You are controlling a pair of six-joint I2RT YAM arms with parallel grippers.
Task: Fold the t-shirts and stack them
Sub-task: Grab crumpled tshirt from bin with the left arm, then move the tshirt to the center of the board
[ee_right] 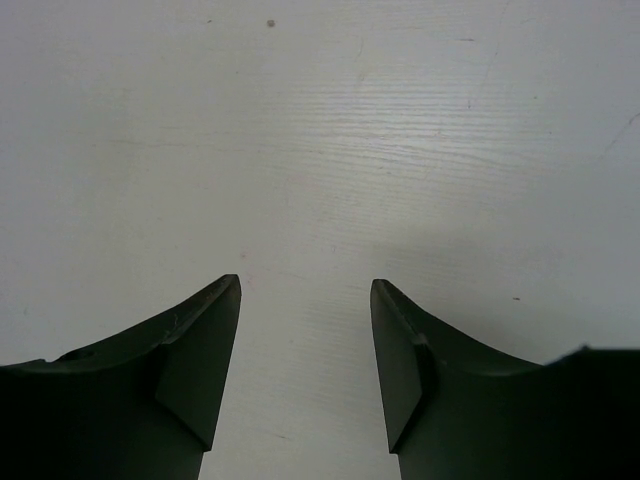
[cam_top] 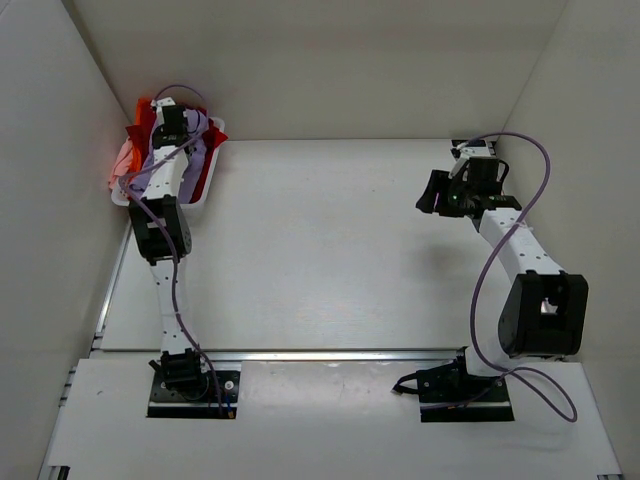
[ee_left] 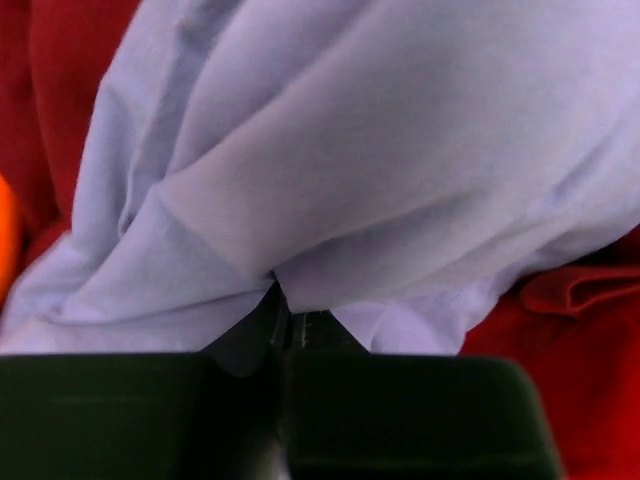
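Clamped together, the black left claw (ee_left: 278, 318) pinches a fold of the soft, creased lavender purple cloth t-shirt (ee_left: 380, 150). This shirt drapes over a crumpled red cloth t-shirt (ee_left: 570, 380), with a sliver of orange cloth t-shirt (ee_left: 5, 230) at the edge. Only the overhead view shows that this heap lies in a white plastic basket (cam_top: 205, 190) in the far left corner, with a pale pink cloth t-shirt (cam_top: 122, 160) spilling over its left rim and the left arm covering much of the pile. The black right claw (ee_right: 305, 290) hangs with its jaws apart over the bare, faintly grained white table (ee_right: 320, 120), well apart from the basket.
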